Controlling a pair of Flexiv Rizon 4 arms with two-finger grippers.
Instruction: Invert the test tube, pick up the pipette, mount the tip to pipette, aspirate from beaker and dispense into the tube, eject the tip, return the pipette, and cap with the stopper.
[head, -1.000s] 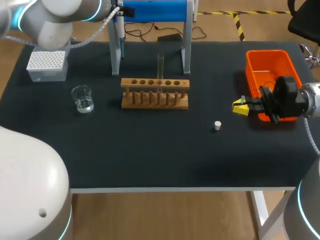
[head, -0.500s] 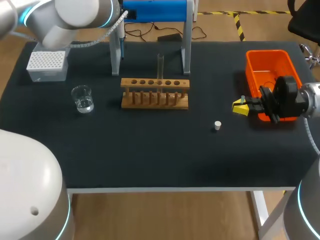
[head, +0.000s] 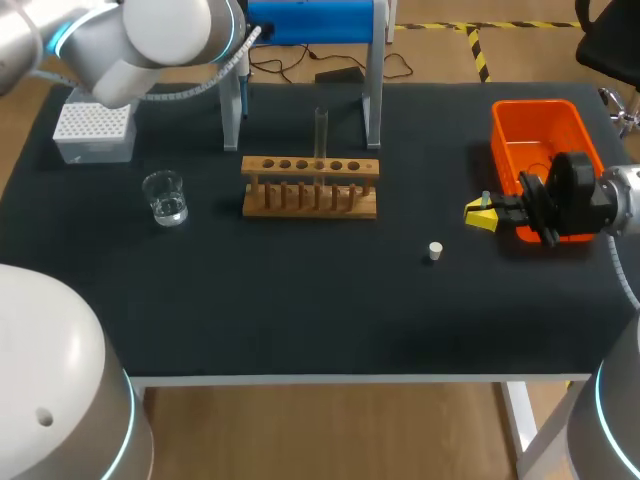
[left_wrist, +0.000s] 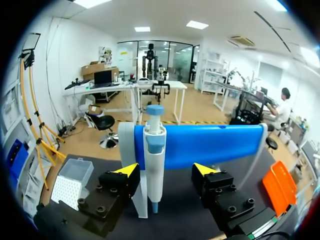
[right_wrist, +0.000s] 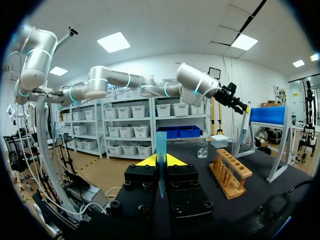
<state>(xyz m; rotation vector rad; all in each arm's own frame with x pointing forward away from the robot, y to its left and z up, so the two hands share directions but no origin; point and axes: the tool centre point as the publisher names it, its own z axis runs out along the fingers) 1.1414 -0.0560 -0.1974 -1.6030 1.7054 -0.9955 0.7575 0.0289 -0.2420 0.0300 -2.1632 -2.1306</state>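
Up at the worktop's (head: 300, 310) 12 o'clock edge, the left end effector (left_wrist: 166, 169) is open, its fingers spread either side of the pipette (left_wrist: 154, 165), which hangs on the blue stand (left_wrist: 215, 144) untouched. At 3 o'clock the right end effector (head: 481, 215) is closed on a slim blue tip (right_wrist: 160, 150), beside the orange bin (head: 540, 112). The test tube (head: 321, 130) stands upright in the wooden rack (head: 310, 192). The beaker (head: 165, 197) sits at 9 o'clock of the rack, the tip box (head: 94, 128) at 10, and the stopper (head: 435, 250) at 4.
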